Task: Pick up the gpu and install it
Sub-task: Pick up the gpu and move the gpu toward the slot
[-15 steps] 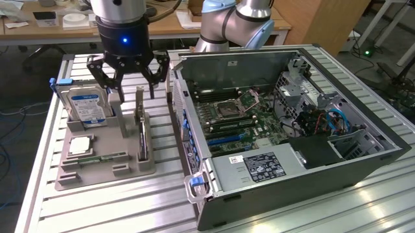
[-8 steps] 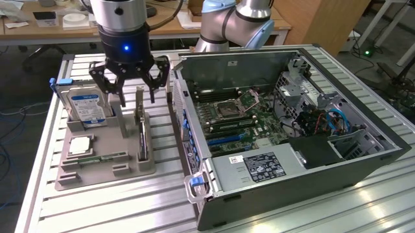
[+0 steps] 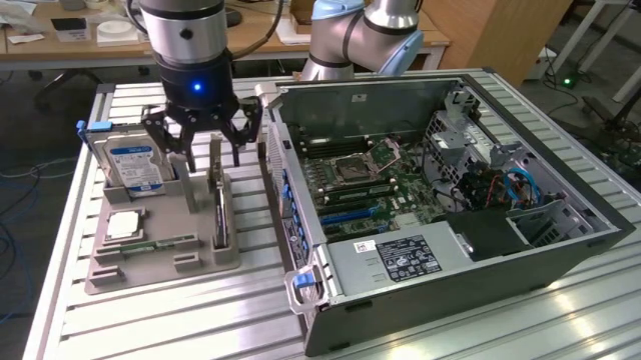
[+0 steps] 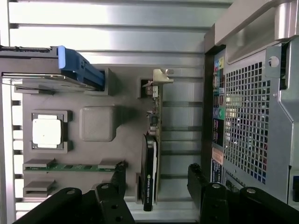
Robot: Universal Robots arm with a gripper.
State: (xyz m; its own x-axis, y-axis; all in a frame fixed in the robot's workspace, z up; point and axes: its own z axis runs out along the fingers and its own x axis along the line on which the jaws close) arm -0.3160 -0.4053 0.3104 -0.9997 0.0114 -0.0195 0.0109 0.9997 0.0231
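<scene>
**GRIPPER STATIONED OVER THE GPU IN THE PARTS TRAY**

**Surface and room.** The counter (image 3: 180, 322) is built of ribbed silver aluminium profiles with lengthwise grooves. Beyond its far edge stands a wooden desk (image 3: 60, 49) carrying papers.

**Layout.** A grey moulded plastic tray (image 3: 150, 270) sits on the exterior view's left. Just beside it, on the right, a dark grey steel computer case (image 3: 451, 300) lies on its side, open, with the green motherboard (image 3: 361, 187) exposed.

**Tray contents.**
- A boxy silver hard drive with a blue-white label (image 3: 135, 165) stands upright in the far left pocket.
- A square silvery processor chip (image 3: 122, 223) lies flat nearer.
- A narrow green memory stick (image 3: 150, 244) lies nearer again.

**Task item.** The gpu (image 3: 218, 206), a thin flat dark card, stands on its long edge in the tray slot nearest the case.

**Gripper.** The black gripper (image 3: 210, 154) hangs over the card's middle, spread fully wide and holding nothing.

**View differences.** The wrist view adds the card's silvery end bracket (image 4: 161, 77), a clear gap between the card and each of the fingers (image 4: 117, 179), and the case's perforated rear panel (image 4: 243, 121). The exterior view supplies the case interior.
</scene>
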